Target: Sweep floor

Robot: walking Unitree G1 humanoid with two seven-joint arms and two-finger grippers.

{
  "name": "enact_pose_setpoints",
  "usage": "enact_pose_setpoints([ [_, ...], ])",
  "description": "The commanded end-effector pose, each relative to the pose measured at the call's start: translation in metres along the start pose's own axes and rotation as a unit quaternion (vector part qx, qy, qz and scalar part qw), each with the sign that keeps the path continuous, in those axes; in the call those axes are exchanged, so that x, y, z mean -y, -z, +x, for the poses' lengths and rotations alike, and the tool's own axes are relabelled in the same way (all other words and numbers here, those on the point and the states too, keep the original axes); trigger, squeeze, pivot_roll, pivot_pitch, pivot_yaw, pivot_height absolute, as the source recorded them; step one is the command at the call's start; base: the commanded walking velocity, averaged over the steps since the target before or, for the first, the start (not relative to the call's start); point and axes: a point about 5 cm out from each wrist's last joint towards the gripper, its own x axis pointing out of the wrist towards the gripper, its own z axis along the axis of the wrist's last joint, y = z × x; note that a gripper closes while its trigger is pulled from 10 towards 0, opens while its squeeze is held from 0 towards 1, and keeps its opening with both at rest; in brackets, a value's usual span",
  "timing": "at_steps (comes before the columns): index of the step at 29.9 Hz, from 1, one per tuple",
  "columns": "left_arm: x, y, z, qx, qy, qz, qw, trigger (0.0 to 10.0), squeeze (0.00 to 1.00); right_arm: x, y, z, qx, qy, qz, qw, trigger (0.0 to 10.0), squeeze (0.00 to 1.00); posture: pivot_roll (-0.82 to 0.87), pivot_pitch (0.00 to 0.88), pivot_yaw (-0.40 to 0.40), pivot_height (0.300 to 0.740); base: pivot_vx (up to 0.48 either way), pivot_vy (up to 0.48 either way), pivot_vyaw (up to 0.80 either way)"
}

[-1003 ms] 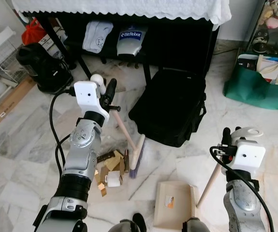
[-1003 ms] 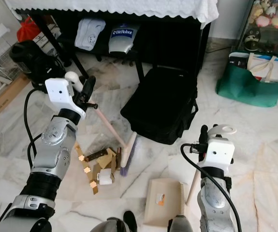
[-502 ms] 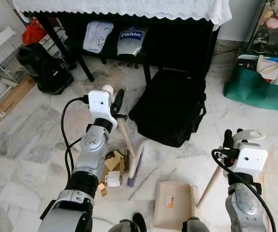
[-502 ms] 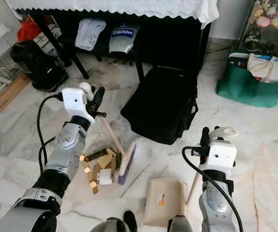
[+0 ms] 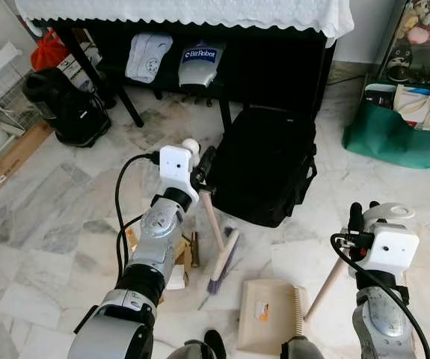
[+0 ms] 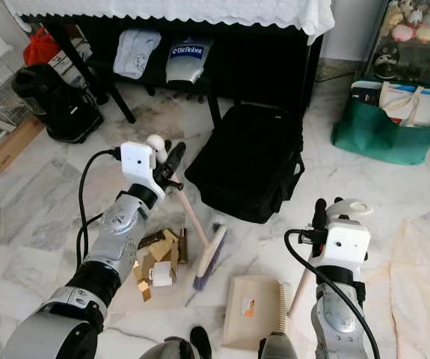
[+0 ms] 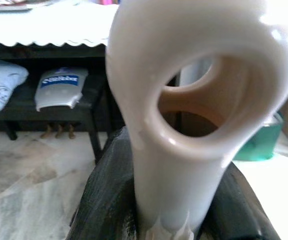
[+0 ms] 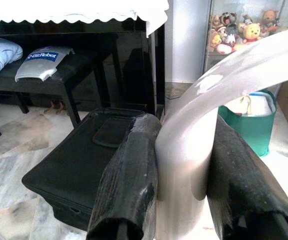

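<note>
Left eye view: the left claw (image 5: 202, 166) is clamped on the cream-handled broom (image 5: 222, 260), its bristles just right of the brown cardboard scraps (image 5: 176, 253) on the marble floor (image 5: 43, 202). The right claw (image 5: 360, 218) grips the beige dustpan (image 5: 268, 326)'s handle. Scraps remain unswept. A grey cover (image 5: 198, 63) reads "BitRobot".

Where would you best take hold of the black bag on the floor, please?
By the strap handle on the right side of the black bag, coming from above. It lies flat and wide on the marble floor, too broad for a claw to span.
</note>
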Motion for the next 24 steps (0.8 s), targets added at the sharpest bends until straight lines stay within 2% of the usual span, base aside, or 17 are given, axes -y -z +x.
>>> enact_pose_setpoints([
  [1, -0.003, -0.002, 0.000, 0.007, 0.007, 0.004, 1.000, 10.0, 0.00, -0.003, 0.003, -0.003, -0.012, -0.006, 0.000, 1.000, 10.0, 0.00, -0.18, 0.251, 0.205, 0.740, 0.000, 0.000, 0.00],
  [7, -0.014, -0.025, -0.005, 0.052, 0.003, -0.019, 0.998, 10.0, 0.00, -0.002, 0.003, -0.003, -0.011, -0.003, 0.001, 1.000, 10.0, 0.00, -0.18, 0.244, 0.208, 0.740, 0.000, 0.000, 0.00],
  [8, -0.022, -0.042, -0.006, 0.081, -0.014, -0.029, 0.996, 10.0, 0.00, -0.002, 0.003, -0.003, -0.011, -0.003, 0.002, 1.000, 10.0, 0.00, -0.17, 0.243, 0.207, 0.740, 0.000, 0.000, 0.00],
  [11, -0.034, -0.067, -0.007, 0.125, -0.043, -0.041, 0.990, 10.0, 0.00, -0.003, 0.003, -0.002, -0.010, -0.004, 0.003, 1.000, 10.0, 0.00, -0.16, 0.244, 0.207, 0.740, 0.000, 0.000, 0.00],
  [13, -0.047, -0.088, -0.008, 0.161, -0.069, -0.031, 0.984, 10.0, 0.00, -0.005, 0.003, -0.002, -0.011, -0.006, 0.006, 1.000, 10.0, 0.00, -0.16, 0.247, 0.206, 0.740, 0.000, 0.000, 0.00],
  [16, -0.056, -0.102, -0.007, 0.185, -0.082, 0.004, 0.979, 10.0, 0.00, -0.009, 0.004, -0.003, -0.012, -0.010, 0.010, 1.000, 10.0, 0.00, -0.15, 0.248, 0.206, 0.740, 0.000, 0.000, 0.00],
  [18, -0.056, -0.101, -0.005, 0.182, -0.081, 0.020, 0.980, 10.0, 0.00, -0.009, 0.004, -0.003, -0.013, -0.010, 0.010, 1.000, 10.0, 0.00, -0.15, 0.250, 0.206, 0.740, 0.000, 0.000, 0.00],
  [20, -0.051, -0.092, -0.002, 0.159, -0.062, 0.056, 0.984, 10.0, 0.00, -0.010, 0.004, -0.005, -0.013, -0.011, 0.011, 1.000, 10.0, 0.00, -0.16, 0.258, 0.207, 0.740, 0.000, 0.000, 0.00],
  [21, -0.051, -0.092, -0.002, 0.159, -0.062, 0.056, 0.984, 10.0, 0.00, -0.010, 0.004, -0.005, -0.013, -0.011, 0.011, 1.000, 10.0, 0.00, -0.16, 0.258, 0.207, 0.740, 0.000, 0.000, 0.00],
  [24, -0.045, -0.073, 0.002, 0.124, -0.057, 0.070, 0.988, 10.0, 0.00, -0.007, 0.004, -0.006, -0.015, -0.010, 0.009, 1.000, 10.0, 0.00, -0.16, 0.264, 0.207, 0.740, 0.000, 0.000, 0.00],
])
